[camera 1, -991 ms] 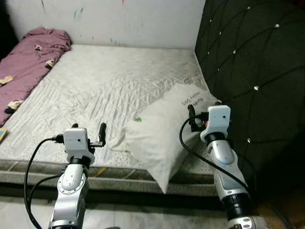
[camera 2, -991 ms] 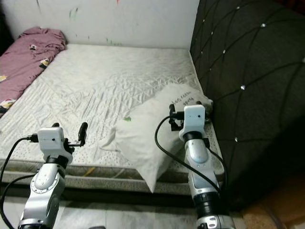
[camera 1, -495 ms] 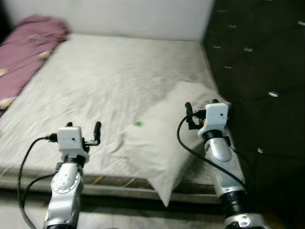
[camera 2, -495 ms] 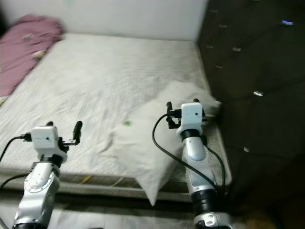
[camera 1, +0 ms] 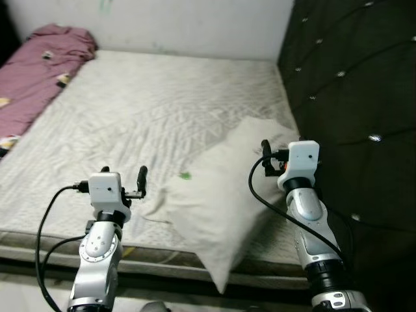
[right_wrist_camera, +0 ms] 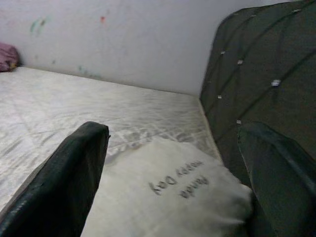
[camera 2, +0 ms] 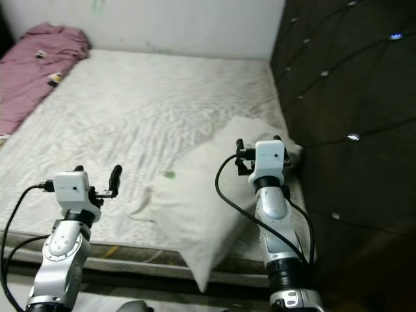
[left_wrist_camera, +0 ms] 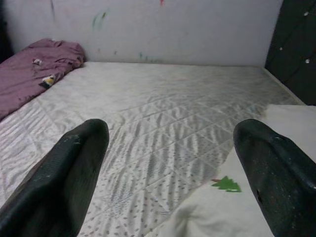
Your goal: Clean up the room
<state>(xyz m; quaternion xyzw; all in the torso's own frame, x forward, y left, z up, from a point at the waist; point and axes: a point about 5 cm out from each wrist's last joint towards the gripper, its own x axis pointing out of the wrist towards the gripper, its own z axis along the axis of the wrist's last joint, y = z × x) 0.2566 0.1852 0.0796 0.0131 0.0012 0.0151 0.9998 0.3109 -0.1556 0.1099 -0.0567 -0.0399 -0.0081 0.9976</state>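
A white pillow (camera 1: pixel 221 195) with a small green tree print (left_wrist_camera: pixel 226 184) lies on the right side of the mattress (camera 1: pixel 149 110). One corner hangs over the near edge. My left gripper (camera 1: pixel 122 177) hovers open over the mattress's near edge, just left of the pillow and apart from it. My right gripper (camera 1: pixel 281 151) is open above the pillow's right end, close to the headboard. Through its fingers (right_wrist_camera: pixel 74 173) the pillow's printed lettering (right_wrist_camera: pixel 177 186) shows. Neither gripper holds anything.
A crumpled purple blanket (camera 1: pixel 39 71) lies along the far left of the bed. A dark tufted headboard (camera 1: pixel 351 84) stands on the right, and a white wall (camera 1: pixel 195 26) runs behind the bed. The bed's near edge (camera 1: pixel 162 257) crosses below my arms.
The head camera has swung and blurred, and is still moving, a little closer to the bed. Both arms have moved along with it, still open, and the pillow has not moved.
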